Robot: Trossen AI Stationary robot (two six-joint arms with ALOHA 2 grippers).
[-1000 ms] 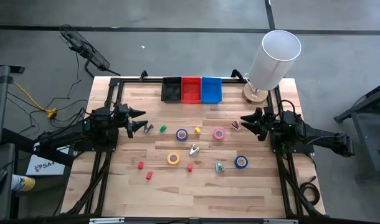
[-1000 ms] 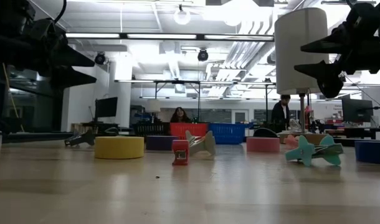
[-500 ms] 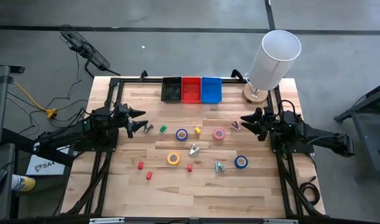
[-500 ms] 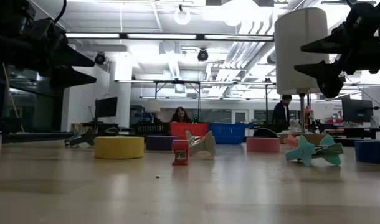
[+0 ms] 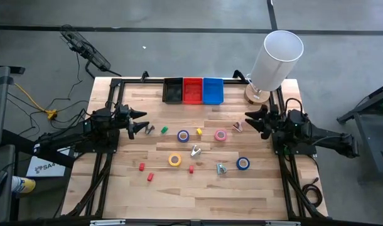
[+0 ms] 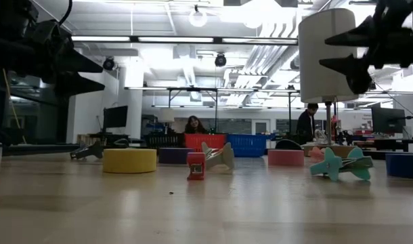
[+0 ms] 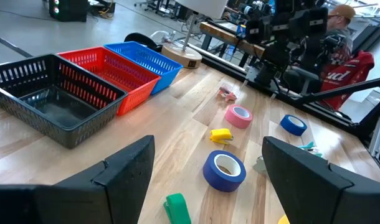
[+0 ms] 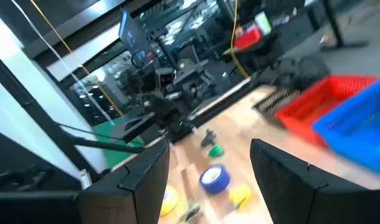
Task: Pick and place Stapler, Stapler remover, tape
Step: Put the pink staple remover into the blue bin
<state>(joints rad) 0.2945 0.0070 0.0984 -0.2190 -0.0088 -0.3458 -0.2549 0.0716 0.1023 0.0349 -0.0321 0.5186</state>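
Both grippers hover open above the table and touch nothing. My left gripper (image 5: 144, 123) (image 6: 103, 76) (image 7: 207, 144) is near the left edge. My right gripper (image 5: 247, 120) (image 6: 323, 53) (image 8: 210, 146) is near the right edge. Between them, ring-shaped tape rolls lie flat: a blue one (image 5: 183, 135) (image 7: 224, 169), a pink one (image 5: 220, 135) (image 7: 238, 116), a yellow one (image 5: 174, 159) (image 6: 129, 160) and a second blue one (image 5: 243, 163). Winged stapler removers lie scattered: a grey one (image 5: 196, 151), a teal one (image 5: 221, 167) (image 6: 343, 165), a pink one (image 5: 237, 127) and a dark one (image 5: 150, 130).
Black (image 5: 172, 90), red (image 5: 193, 90) and blue (image 5: 213, 90) baskets stand side by side at the far edge. A tall white cylinder on a round wooden base (image 5: 276, 56) stands at the far right corner. Small solid blocks, green (image 5: 164, 131), yellow (image 5: 199, 131) and red (image 5: 142, 166), lie among the rolls.
My right gripper has risen and drawn back a little toward the table's right edge, staying open; its wrist view is blurred by the motion. Nothing on the table has moved.
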